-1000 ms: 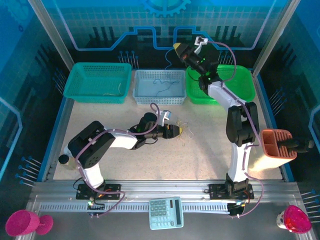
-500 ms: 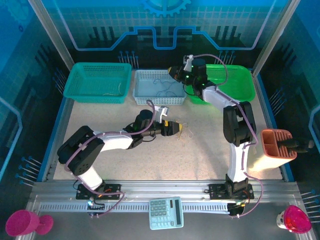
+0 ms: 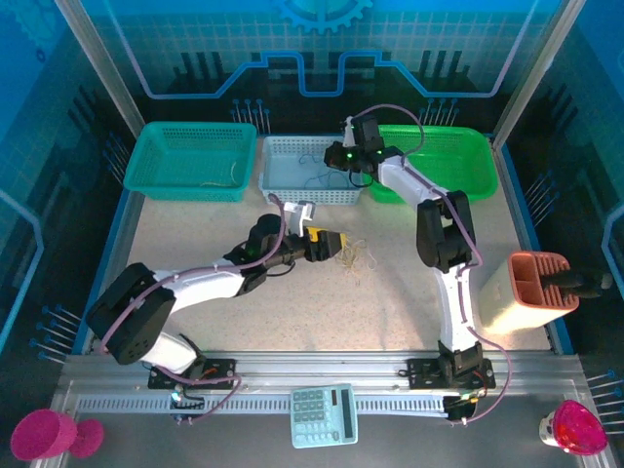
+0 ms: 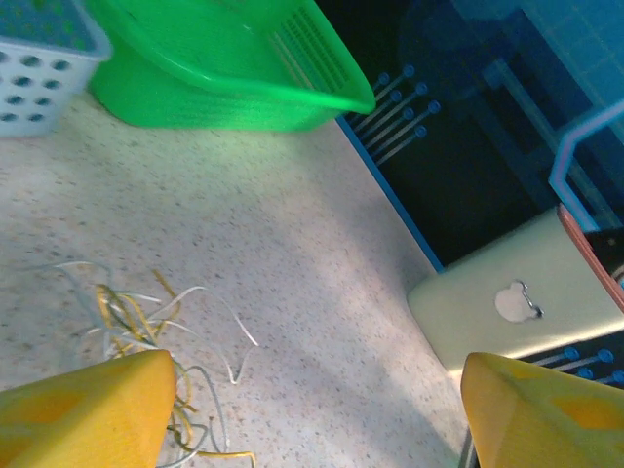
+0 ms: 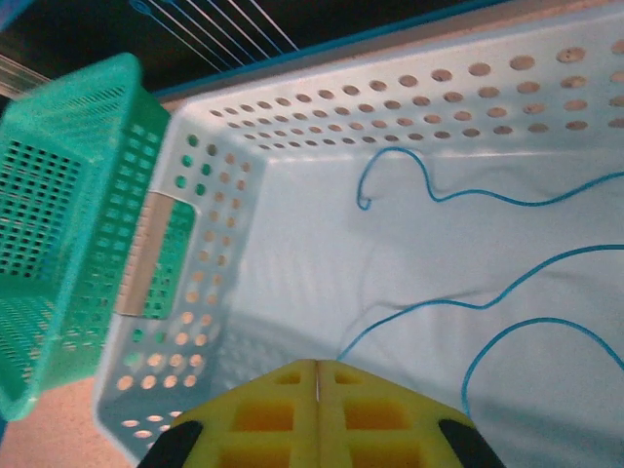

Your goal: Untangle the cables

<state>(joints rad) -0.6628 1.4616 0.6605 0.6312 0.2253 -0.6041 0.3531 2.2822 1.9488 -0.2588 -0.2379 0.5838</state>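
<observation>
The cables (image 3: 359, 257) lie as a small loose clump of cream, yellow and grey wires on the speckled table. My left gripper (image 3: 336, 243) stands open just left of them with nothing between its jaws. In the left wrist view the cables (image 4: 146, 312) curl beside and under the left finger, and the left gripper (image 4: 317, 380) gapes over bare table. My right gripper (image 3: 341, 156) hovers over the white basket (image 3: 312, 195). In the right wrist view the right gripper (image 5: 318, 369) is shut, and a thin blue cable (image 5: 429, 307) runs from its tips onto the basket floor.
A teal basket (image 3: 190, 161) with a pale wire stands back left, and a green basket (image 3: 448, 161) back right. Another blue wire (image 5: 458, 195) lies in the white basket. A cream box (image 3: 507, 312) with an orange holder stands at the right edge. A calculator (image 3: 325, 414) sits on the front rail.
My right gripper came down from high at the back to the white basket, trailing the blue cable. My left gripper opened wide and drew back slightly from the clump.
</observation>
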